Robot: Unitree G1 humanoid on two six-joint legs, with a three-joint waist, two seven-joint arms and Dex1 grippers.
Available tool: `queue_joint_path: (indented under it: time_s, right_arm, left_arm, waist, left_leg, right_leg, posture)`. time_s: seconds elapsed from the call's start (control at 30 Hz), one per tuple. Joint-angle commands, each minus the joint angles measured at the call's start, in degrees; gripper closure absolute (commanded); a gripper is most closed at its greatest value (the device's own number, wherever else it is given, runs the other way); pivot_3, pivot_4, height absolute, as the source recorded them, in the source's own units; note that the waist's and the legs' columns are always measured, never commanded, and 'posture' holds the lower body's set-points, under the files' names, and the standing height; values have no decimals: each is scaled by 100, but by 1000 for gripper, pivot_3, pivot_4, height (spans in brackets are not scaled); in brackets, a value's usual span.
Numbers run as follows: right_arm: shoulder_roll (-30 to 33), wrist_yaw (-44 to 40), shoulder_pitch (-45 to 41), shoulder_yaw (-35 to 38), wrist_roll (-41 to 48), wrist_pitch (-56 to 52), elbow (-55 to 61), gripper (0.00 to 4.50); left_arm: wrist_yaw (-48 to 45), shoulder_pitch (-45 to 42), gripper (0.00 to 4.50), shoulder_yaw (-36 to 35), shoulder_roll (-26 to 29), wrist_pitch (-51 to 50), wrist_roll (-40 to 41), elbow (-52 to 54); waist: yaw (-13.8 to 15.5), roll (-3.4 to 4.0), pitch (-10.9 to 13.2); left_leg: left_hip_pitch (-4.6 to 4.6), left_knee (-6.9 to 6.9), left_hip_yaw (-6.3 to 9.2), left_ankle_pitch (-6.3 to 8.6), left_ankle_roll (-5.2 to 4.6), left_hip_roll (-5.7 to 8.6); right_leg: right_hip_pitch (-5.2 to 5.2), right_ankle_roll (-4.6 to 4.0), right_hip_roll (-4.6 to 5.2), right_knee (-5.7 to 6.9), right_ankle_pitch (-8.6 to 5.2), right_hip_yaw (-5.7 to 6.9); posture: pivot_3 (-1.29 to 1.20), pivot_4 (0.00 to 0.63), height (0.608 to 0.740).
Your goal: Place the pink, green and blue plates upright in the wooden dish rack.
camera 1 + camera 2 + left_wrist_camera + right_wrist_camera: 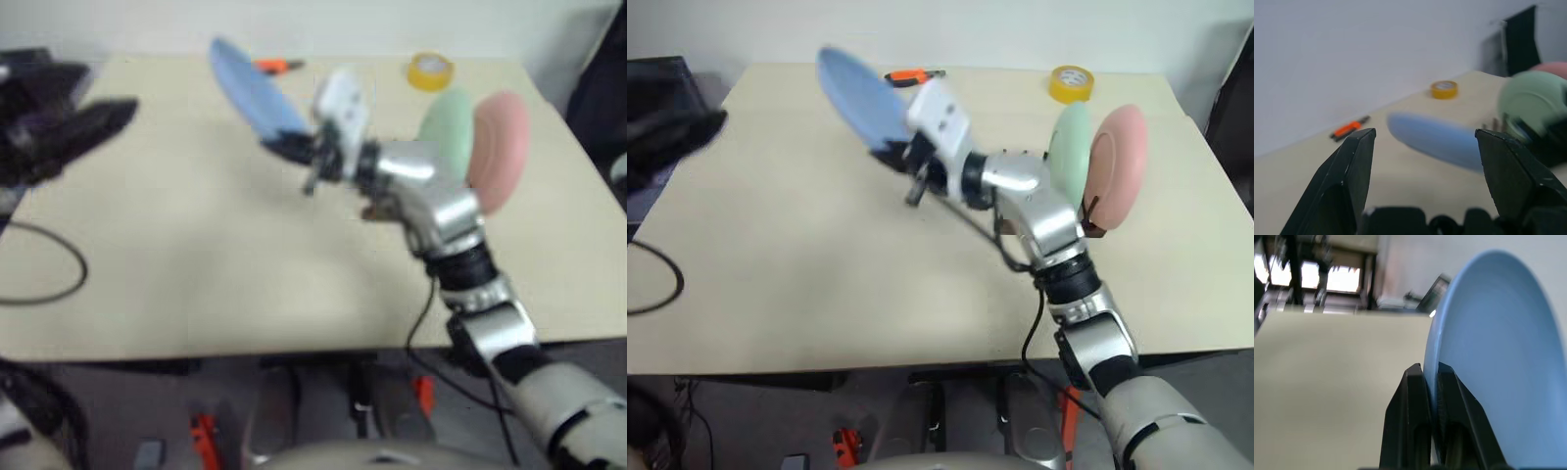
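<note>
Blue plate [857,98] was pinched by its rim in the right end effector [1431,382], whose two black fingers were pressed together on the edge, holding it tilted in the air above the beige desk [823,264]. Green plate [1070,147] and pink plate [1120,162] stood upright side by side at the desk's right, the wooden dish rack [1092,223] barely showing beneath them. Left end effector [1422,139] hung at the left, fingers spread wide and empty. Yellow tape roll [1071,82] and an orange tool [909,75] lay near the far edge.
</note>
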State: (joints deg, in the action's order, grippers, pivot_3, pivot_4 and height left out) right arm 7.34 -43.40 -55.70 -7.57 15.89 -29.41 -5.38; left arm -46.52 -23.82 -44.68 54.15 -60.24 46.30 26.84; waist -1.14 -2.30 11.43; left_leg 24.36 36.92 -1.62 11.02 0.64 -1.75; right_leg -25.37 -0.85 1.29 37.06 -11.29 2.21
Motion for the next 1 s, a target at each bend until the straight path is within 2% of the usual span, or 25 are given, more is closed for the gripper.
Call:
queue_joint_path:
  time_s: [0.03,0.1,0.23,0.37,0.57,0.67,1.0]
  right_arm:
    - [193,227,-289,882,865,-939,455,4500]
    - [324,421,-401,1268,1233,-1418,552,4500]
    - [440,1069,-708,2078,2016,-2308,655,4500]
    - [478,1987,-917,2863,2661,-3169,682,4500]
    - [338,3277,-900,3763,3320,-3698,749,4500]
    - [214,3859,-909,4057,3646,-3872,836,4500]
    - [142,5257,-316,4299,4596,-4402,1584,4500]
  left_arm:
    - [-214,509,949,-276,-231,375,330,395]
    - [-318,913,949,-202,-380,584,357,469]
    - [-406,1532,949,385,-375,1014,59,527]
    - [-330,1644,949,1007,-451,1247,35,513]
    - [-215,1552,949,1588,-582,1471,41,378]
    - [-182,1501,949,1744,-567,1523,57,326]
    - [-192,1204,949,2218,-560,1611,80,94]
  waist:
    - [40,-6,-4]
    - [59,-6,-4]
    - [74,-3,-2]
    - [87,-1,-1]
    - [91,-1,-1]
    - [85,1,0]
    - [82,5,2]
  left_leg:
    - [-3,2,4,0,0,0]
    - [-10,1,-3,0,0,-1]
    - [-11,-5,-9,0,-1,-4]
    - [-10,-15,-7,0,-1,-7]
    - [-7,-19,-15,0,-3,-4]
    - [-7,-19,-14,1,-3,-6]
    - [-6,-26,-13,1,-4,-7]
  right_leg:
    - [6,-9,0,0,-4,4]
    - [8,-16,2,-3,-2,0]
    - [4,-24,1,-4,0,-1]
    - [2,-30,-2,-6,-4,1]
    - [1,-27,-4,-11,-3,-4]
    - [0,-26,-9,-11,-3,-3]
    - [-1,-24,-15,-16,-3,-3]
  posture:
    - [0,150,740]
    - [0,150,740]
    - [0,150,740]
    - [0,150,740]
    - [0,150,740]
    - [0,150,740]
    - [0,150,740]
